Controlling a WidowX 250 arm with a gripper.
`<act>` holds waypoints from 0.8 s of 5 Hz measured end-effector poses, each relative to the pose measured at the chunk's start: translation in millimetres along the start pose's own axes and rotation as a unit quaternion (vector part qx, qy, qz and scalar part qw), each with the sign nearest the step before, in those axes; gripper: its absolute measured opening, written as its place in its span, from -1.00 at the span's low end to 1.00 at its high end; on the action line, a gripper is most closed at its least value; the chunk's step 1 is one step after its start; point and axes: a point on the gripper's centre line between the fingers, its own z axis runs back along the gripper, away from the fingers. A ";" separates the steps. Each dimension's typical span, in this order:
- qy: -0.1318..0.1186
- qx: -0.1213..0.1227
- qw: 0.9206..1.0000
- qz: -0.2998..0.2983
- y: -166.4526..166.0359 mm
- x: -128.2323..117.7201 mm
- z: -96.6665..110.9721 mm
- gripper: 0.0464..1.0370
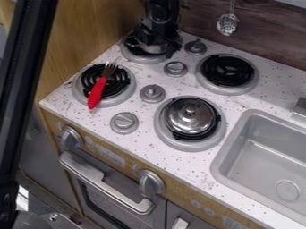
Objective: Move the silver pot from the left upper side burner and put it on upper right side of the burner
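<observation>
The black gripper (159,37) hangs down over the back left burner (130,54). A silver pot (156,48) is partly visible right beneath it, mostly hidden by the gripper. Whether the gripper holds the pot I cannot tell. To the right, the back right burner (227,70) has nothing on its black coil.
A silver lidded pot or lid (190,115) sits on the front right burner. Across the front left burner lies a red-handled fork (99,89). Knobs (176,68) stand between the burners, a grey sink (263,156) is at right, and a slotted spoon (227,24) hangs at the back wall.
</observation>
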 end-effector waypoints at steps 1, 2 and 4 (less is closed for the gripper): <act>-0.003 -0.008 1.000 -0.015 -3.5 12.2 -8.2 0.86; 0.010 -0.014 1.000 -0.015 -8.7 5.3 -16.5 0.45; 0.013 0.005 1.000 -0.024 -9.7 -3.7 -21.4 0.92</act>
